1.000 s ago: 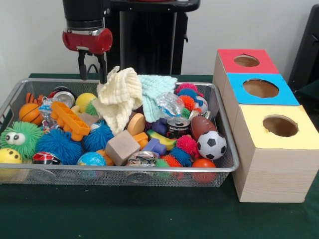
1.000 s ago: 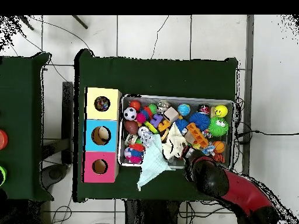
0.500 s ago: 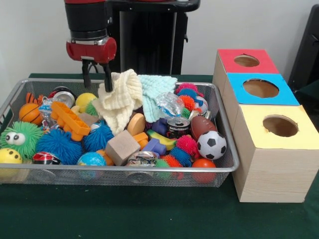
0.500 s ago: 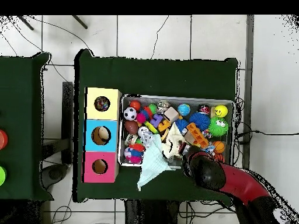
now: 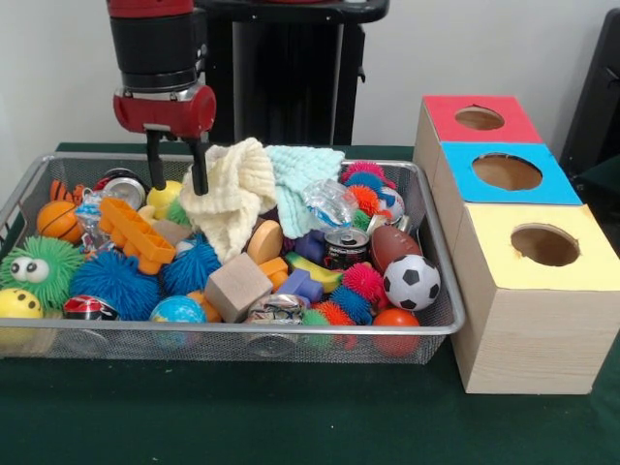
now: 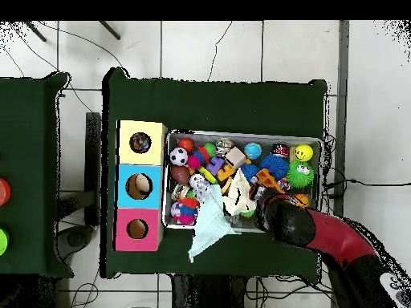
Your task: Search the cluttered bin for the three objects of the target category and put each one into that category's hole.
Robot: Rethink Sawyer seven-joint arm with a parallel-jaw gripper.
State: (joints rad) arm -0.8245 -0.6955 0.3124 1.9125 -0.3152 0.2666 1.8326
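My gripper [image 5: 177,184] hangs open over the back left of the wire bin [image 5: 242,329]. Its fingers [image 5: 199,172] point down, with a yellow ball [image 5: 167,197] just behind and between them. A cream knitted cloth [image 5: 232,189] lies bunched right beside the right-hand finger, and a mint cloth [image 5: 298,174] drapes over the back rim next to it. Nothing is held. Seen from overhead, the arm [image 6: 289,224] covers the gripper tips, and the mint cloth [image 6: 209,228] hangs out over the bin's edge.
Spiky balls, a soccer ball [image 5: 411,281], a football, wooden blocks, crushed cans and an orange plastic piece [image 5: 136,234] fill the bin. To the right stand three boxes with holes: red [image 5: 480,118], blue [image 5: 507,172], yellow [image 5: 544,245].
The gripper has come lower toward the bin, ending slightly left of where it was half a second ago. The cream cloth has shifted; the toys have not moved.
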